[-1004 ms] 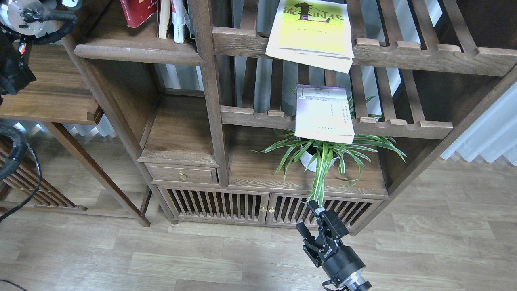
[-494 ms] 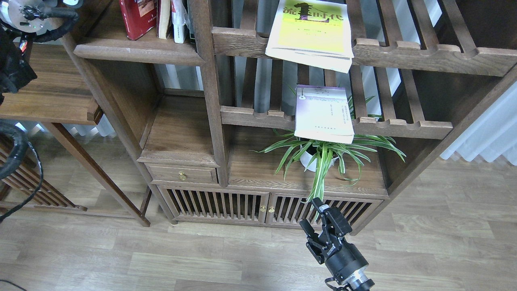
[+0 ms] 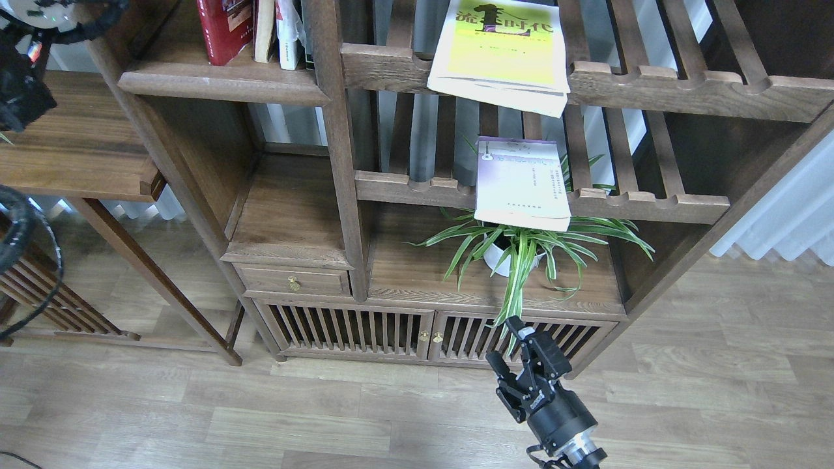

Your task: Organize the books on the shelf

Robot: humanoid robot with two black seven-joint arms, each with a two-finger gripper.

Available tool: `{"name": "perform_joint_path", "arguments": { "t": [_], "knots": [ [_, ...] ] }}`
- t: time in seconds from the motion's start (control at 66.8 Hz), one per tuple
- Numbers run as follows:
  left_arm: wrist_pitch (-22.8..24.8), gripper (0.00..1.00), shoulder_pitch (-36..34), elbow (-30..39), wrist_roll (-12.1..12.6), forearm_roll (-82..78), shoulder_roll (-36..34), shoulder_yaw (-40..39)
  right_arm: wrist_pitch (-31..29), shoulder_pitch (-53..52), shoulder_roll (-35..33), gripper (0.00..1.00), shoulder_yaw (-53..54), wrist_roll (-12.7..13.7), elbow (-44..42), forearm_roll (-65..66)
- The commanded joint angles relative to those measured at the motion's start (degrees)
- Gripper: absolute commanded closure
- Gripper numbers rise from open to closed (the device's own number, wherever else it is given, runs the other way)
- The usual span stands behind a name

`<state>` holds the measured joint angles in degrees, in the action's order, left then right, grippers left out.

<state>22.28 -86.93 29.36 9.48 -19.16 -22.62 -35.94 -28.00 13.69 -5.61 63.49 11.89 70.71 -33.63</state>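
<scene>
Two books lie loose on the slatted racks, and both sit up and away from the right gripper (image 3: 510,345), which hangs low in front of the cabinet doors (image 3: 430,335) with its two fingers spread apart and nothing between them. Nearest to it is the lavender-white book (image 3: 523,185), almost straight above in the head view, flat on the lower rack (image 3: 645,203) with its front edge hanging past the notched rail, over the spider plant (image 3: 521,251). Its long axis runs front to back, so the short overhanging edge faces the gripper. Higher up, the yellow-green book (image 3: 502,49) lies the same way on the upper rack (image 3: 704,88), its front edge also past the rail.

The solid shelf (image 3: 221,85) is at the upper left, well apart from both books. The dark-red book (image 3: 225,26) already stands there, leaning beside a few other volumes (image 3: 280,32).

The left arm shows only as dark hardware at the far left edge; its gripper (image 3: 23,98) is too dark and cut off for me to tell whether it is spread or closed. It is the nearer arm to the shelf, while the right is clearly nearer to both loose books.

My reading is that the coming move is a rise of the right gripper toward the overhanging edge of the lavender-white book, past the plant's leaves.
</scene>
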Motion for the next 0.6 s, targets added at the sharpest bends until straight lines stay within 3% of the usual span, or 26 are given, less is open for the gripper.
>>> {"name": "perform_joint_path", "arguments": {
  "t": [0.0, 0.165, 0.374, 0.434, 0.494, 0.584],
  "knots": [
    [-3.6, 0.04, 3.9, 12.9, 3.1, 5.4, -7.4, 0.1, 0.0, 1.2, -0.5, 0.01, 1.6, 0.0, 2.1, 0.0],
    [-9.4, 0.0, 10.5, 32.2, 3.4, 16.4, -20.2, 0.2, 0.0, 5.0, -2.8, 0.01, 2.9, 0.0, 6.9, 0.0],
    [-9.5, 0.0, 19.4, 48.4, 2.0, 28.0, -36.8, 0.2, 0.0, 8.3, -4.8, 0.01, 3.0, 0.0, 11.6, 0.0],
    [-7.5, 0.0, 22.1, 49.9, 0.8, 31.2, -40.8, 0.2, 0.0, 8.4, -4.8, 0.01, 3.0, 0.0, 12.3, 0.0],
    [-2.0, 0.0, 24.2, 49.7, -0.6, 34.0, -44.0, 0.3, 0.0, 8.4, -4.9, 0.02, 3.0, 0.0, 13.5, 0.0],
    [4.6, 0.0, 27.8, 49.7, -0.6, 36.9, -47.2, 1.1, 0.0, 8.4, -4.9, 0.02, 3.0, -0.1, 16.3, 0.1]
  ]
}}
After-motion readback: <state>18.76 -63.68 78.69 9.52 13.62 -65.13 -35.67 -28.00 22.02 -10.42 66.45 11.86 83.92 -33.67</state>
